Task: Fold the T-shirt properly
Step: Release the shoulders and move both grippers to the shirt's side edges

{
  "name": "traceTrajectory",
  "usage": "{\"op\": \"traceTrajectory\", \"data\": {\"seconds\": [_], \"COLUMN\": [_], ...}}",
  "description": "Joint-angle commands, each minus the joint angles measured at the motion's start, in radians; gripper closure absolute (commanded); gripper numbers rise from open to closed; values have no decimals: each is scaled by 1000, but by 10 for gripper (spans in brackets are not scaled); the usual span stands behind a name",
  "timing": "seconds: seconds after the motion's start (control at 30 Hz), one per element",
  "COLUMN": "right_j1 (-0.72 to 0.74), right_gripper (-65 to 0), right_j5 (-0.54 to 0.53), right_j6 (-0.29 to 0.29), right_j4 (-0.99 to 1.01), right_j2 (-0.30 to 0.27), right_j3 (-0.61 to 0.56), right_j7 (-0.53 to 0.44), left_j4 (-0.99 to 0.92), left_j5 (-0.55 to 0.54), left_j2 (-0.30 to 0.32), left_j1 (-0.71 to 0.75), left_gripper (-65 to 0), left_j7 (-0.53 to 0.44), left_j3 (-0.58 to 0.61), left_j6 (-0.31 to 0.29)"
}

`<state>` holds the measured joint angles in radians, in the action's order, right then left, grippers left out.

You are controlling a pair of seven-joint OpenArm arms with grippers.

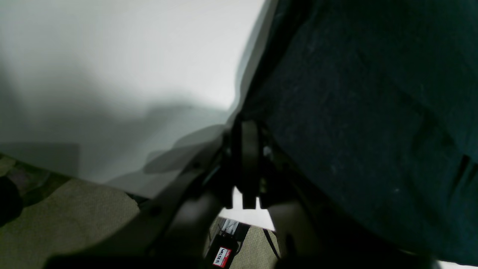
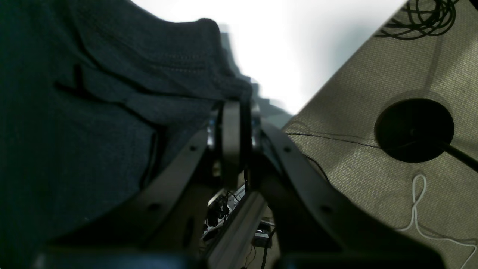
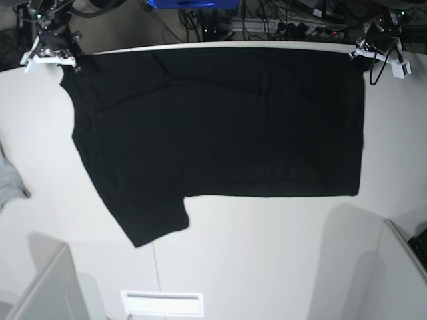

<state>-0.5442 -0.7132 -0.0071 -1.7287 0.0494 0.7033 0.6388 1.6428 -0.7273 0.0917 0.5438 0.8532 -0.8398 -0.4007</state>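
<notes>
The black T-shirt lies spread on the white table, plain black side up, with one sleeve pointing toward the front left. My right gripper is shut on the shirt's far left corner at the table's back edge. In the right wrist view its fingers pinch bunched black cloth. My left gripper is shut on the far right corner. In the left wrist view its fingers clamp the cloth edge. The printed side is hidden.
A small grey cloth lies at the table's left edge. Grey panels stand at the front left and front right. A white slot plate sits at the front. Cables and a black round base lie on the floor.
</notes>
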Motion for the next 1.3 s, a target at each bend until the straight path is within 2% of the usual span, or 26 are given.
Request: {"op": "traceTrajectory", "data": {"seconds": [0.0, 0.1, 0.17, 0.2, 0.23, 0.27, 0.3, 0.4, 0.47, 0.53, 0.63, 0.9, 1.07, 1.13, 1.27], "right_j1": [-7, -7, -7, -7, -7, -7, -7, -7, -3, 16, 62, 214, 303, 344, 444], "right_gripper": [0, -11, -171, -246, -317, -363, -380, -381, -381, -381, -381, -383, -383, -383, -383], "right_j5": [0, 0, 0, 0, 0, 0, 0, 0, 0, 2, 8, 8, 8, 8, 8], "right_j6": [2, 2, 2, 2, 2, 2, 2, 2, 2, 2, 2, 2, 2, 2, 2], "right_j4": [-17, -17, -17, -17, -17, -17, -21, -69, -109, -136, -156, -103, -50, -35, 23], "right_j2": [-10, -10, -10, -10, -10, -10, -10, -12, -10, -12, -24, -161, -222, -240, -277], "right_j3": [9, 9, 11, 11, 11, 11, 11, 13, 37, 51, 59, -57, -153, -192, -294], "right_j7": [-3, -3, -3, -3, -3, -3, -3, -7, -6, -4, -4, -3, -3, -3, -3], "left_j4": [15, 17, 17, 17, 17, 17, 17, 18, 35, 64, 122, 126, 121, 118, 55], "left_j5": [-4, -4, -4, -4, -5, -5, -5, -5, -5, -5, 2, 22, 237, 337, 455], "left_j2": [13, 13, 10, 10, 10, 10, 10, 15, 16, 18, 29, 142, 204, 205, 205], "left_j1": [8, 11, 19, 17, 17, 15, 14, 2, -23, -34, -70, -241, -367, -423, -548], "left_gripper": [0, 0, 0, -25, -87, -153, -221, -375, -443, -476, -481, -481, -479, -479, -477], "left_j7": [-10, -10, -10, -10, -10, -10, -10, -10, -10, -10, -10, -10, -10, -13, -15], "left_j3": [-6, -25, -57, -71, -88, -103, -123, -166, -175, -175, -177, -155, -16, 43, 132], "left_j6": [-4, -4, -4, -4, -4, -4, -4, -4, -4, -4, -4, 0, 0, 0, 0]}}
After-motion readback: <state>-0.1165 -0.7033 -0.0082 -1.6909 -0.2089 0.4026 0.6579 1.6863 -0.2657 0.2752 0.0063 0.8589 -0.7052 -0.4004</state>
